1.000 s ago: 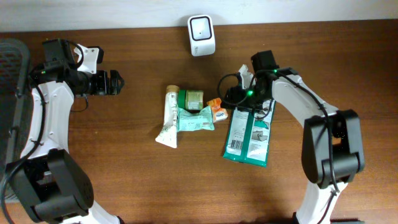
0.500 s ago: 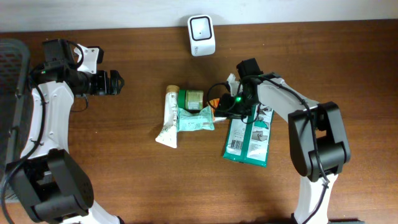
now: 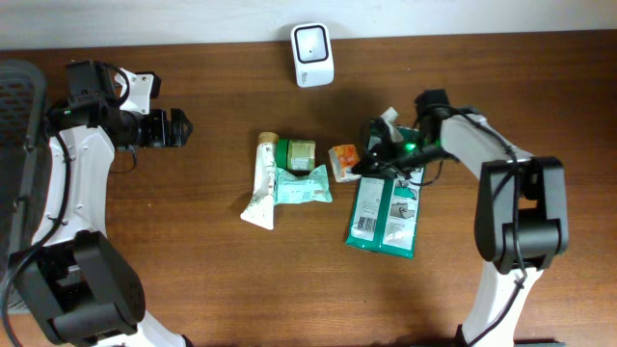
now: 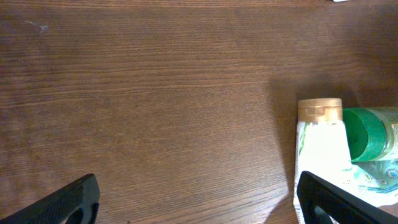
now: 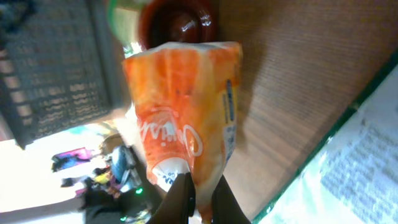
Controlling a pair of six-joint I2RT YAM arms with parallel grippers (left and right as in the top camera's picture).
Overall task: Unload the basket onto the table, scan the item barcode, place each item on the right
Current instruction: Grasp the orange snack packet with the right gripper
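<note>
Overhead view: a white barcode scanner (image 3: 313, 41) stands at the table's far edge. The right gripper (image 3: 364, 164) is pinched tight on one edge of a small orange packet (image 3: 343, 159), just beside a flat green pouch (image 3: 384, 207) bearing a white barcode label. The left gripper (image 3: 181, 128) hangs well apart, its jaws spread wide.

Left wrist view: a white tube with a gold cap (image 4: 320, 143) lies touching a green-lidded bottle (image 4: 367, 134).

Right wrist view: the orange packet shows white script lettering that cannot be read. Dark fingers (image 5: 182, 194) clamp its lower edge. The pouch's print is too small to read.
</note>
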